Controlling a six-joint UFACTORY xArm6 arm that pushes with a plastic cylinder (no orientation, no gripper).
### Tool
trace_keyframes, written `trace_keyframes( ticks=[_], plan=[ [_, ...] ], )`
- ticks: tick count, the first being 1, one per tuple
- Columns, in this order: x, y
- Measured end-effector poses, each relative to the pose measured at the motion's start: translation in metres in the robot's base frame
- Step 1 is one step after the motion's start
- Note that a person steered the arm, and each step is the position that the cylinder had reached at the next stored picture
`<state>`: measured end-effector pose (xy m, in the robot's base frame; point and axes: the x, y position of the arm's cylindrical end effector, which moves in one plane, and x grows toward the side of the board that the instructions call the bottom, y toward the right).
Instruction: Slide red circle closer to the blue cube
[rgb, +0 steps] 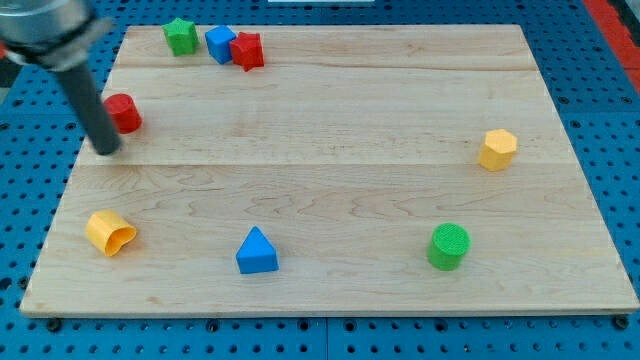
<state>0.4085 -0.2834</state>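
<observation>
- Resting on the far-left part of the wooden bench (330, 180), the red circle (124, 113) is a small, squat round block standing flat on its base.
- The blue cube (220, 44) stands farther off and to the right of it, near the far edge, wedged between a green star-shaped block (181, 36) on its left and a red block (247, 50) of jagged outline that touches its right side.
- The rod ends in the tip (106, 150), which sits just beside the red circle, on its left and slightly nearer side; whether it actually touches cannot be told, as the rod is blurred.
- The arm carries no fingers, so nothing opens, closes or grips here; the rod can only push.
- Judging by its look, the red circle is a light, rigid piece that should slide readily on the smooth wood and is not fragile.
- Being round, it will likely roll off the tip if pushed off-centre, so contact is best made on the side facing away from the blue cube, that is its near-left flank, in line with the cube.
- The tip seems already close to that spot; a push to the far right would suit.
- A hard shove risks knocking the red circle into the green star-shaped block or disturbing the cube.
- Well apart, toward the near side, lie an orange block (109, 232), a blue triangle (256, 251) and a green cylinder (448, 246); a yellow block (497, 149) stands at the right.
</observation>
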Motion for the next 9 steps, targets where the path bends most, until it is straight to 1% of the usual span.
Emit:
trace_keyframes(
  ticks=[1, 2, 3, 4, 5, 6, 7, 8, 9],
  plan=[
    [-0.047, 0.021],
    [-0.042, 0.069],
    [-0.012, 0.067],
    [-0.037, 0.075],
    [-0.081, 0.086],
    [-0.044, 0.099],
    [-0.025, 0.140],
    [-0.071, 0.176],
    [-0.087, 0.146]
  ],
)
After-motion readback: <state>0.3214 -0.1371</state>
